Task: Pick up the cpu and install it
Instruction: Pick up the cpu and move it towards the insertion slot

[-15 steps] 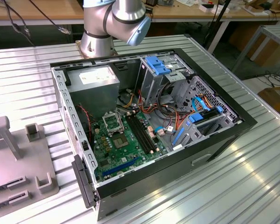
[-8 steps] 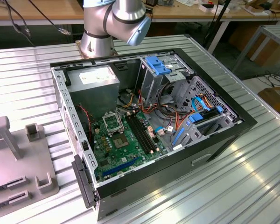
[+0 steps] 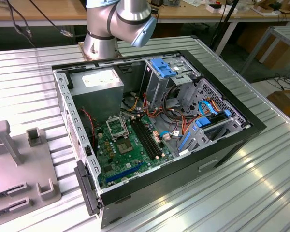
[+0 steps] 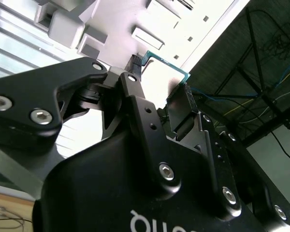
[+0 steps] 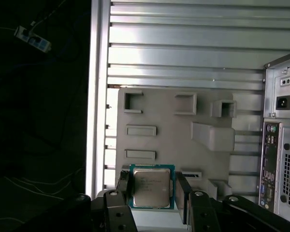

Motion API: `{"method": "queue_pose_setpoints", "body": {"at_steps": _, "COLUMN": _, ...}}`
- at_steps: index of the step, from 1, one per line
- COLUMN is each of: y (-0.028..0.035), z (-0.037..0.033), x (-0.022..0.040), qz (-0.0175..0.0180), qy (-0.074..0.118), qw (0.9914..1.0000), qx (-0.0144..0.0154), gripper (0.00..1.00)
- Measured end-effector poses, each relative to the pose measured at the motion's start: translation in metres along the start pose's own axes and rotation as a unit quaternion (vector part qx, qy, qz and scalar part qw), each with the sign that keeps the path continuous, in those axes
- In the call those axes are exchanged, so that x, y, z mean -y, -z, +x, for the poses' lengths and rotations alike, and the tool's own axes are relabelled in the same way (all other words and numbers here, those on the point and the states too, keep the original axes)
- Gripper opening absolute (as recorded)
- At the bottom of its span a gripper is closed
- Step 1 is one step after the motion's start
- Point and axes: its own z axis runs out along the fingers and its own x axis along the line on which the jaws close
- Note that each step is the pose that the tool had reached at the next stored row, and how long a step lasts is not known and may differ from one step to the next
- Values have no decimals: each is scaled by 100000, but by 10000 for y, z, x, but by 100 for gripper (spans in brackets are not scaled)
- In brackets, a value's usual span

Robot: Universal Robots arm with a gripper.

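Note:
The cpu [image 5: 151,187] is a small square chip with a silvery-grey top and a thin teal rim. In the first wrist view it sits between the two black fingers [image 5: 123,188] of my gripper [image 5: 152,191], which is shut on its opposite edges. It hangs over the near edge of a grey fixture plate [image 5: 174,135]. In the second wrist view the cpu's teal rim [image 4: 165,65] shows at the tips of the gripper [image 4: 159,84]. The silver-framed socket [image 3: 117,127] lies on the green motherboard [image 3: 130,150] inside the open computer case [image 3: 232,140].
The arm's base [image 3: 111,29] stands behind the case in the exterior view. The grey fixture plate [image 3: 19,169] with raised blocks lies on the ribbed metal table [image 3: 261,193] at the exterior view's left. Cables, drive bays and a power supply [image 3: 99,82] crowd the case.

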Motion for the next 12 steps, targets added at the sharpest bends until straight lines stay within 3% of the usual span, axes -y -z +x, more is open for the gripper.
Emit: {"method": "queue_pose_setpoints", "body": {"at_steps": 12, "y": 5, "z": -85, "x": 3, "qz": 1, "qy": -1, "qw": 100000, "qx": -2, "gripper": 47}}
